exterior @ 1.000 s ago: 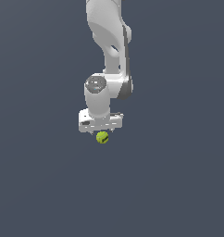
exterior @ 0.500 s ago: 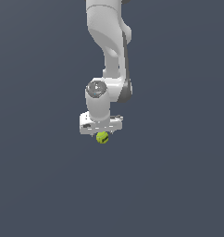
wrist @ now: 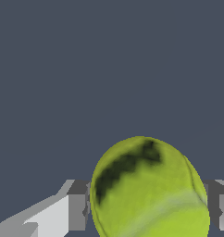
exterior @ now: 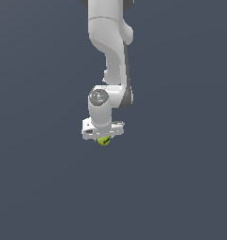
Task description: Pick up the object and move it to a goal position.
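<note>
Hanging straight down from the white arm (exterior: 108,51), the hand (exterior: 103,138) is clamped on the yellow-green ball (exterior: 104,140), which peeks out just beneath the hand's white body in the exterior view, a little toward 5 o'clock of that body's middle. Only the lower part of the ball shows there; the rest is tucked up between the fingers. In the wrist view the ball (wrist: 148,190) fills the space between the two grey fingertip pads (wrist: 77,206), one pressed against each side of it, and a short dark jagged mark (wrist: 125,164) runs across its upper surface toward 11 o'clock, with a pale seam curving lower down. Behind the ball and arm lies only a flat slate-grey ground (exterior: 181,187), so whether the ball touches a tabletop or hangs clear of it cannot be told.
</note>
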`<state>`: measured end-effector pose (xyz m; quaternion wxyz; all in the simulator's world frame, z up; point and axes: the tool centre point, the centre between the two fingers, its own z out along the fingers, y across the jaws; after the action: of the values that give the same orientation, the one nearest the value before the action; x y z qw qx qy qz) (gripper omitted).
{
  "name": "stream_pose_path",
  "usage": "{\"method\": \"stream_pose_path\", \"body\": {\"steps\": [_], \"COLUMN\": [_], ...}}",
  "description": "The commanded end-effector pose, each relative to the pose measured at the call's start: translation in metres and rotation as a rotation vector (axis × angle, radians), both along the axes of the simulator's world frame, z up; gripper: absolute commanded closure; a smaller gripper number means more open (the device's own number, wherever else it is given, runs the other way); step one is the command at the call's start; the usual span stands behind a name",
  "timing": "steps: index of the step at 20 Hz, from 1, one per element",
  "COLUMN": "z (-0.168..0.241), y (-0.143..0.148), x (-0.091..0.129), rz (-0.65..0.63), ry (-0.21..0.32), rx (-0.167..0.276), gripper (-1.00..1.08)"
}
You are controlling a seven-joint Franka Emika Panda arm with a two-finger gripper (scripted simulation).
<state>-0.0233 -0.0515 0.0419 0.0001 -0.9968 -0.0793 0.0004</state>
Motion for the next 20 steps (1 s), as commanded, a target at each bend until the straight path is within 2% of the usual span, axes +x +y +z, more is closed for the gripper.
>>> {"method": "stream_pose_path", "body": {"steps": [1, 13, 20], "z": [-0.001, 0.003, 0.03], "y": [0.0, -0.001, -0.005], "x": [0.0, 0.0, 0.0], "rz": [0.0, 0.0, 0.0], "ry": [-0.001, -0.001, -0.001], "rx": [0.0, 0.0, 0.0], "gripper": [1.08, 1.08, 1.08]}}
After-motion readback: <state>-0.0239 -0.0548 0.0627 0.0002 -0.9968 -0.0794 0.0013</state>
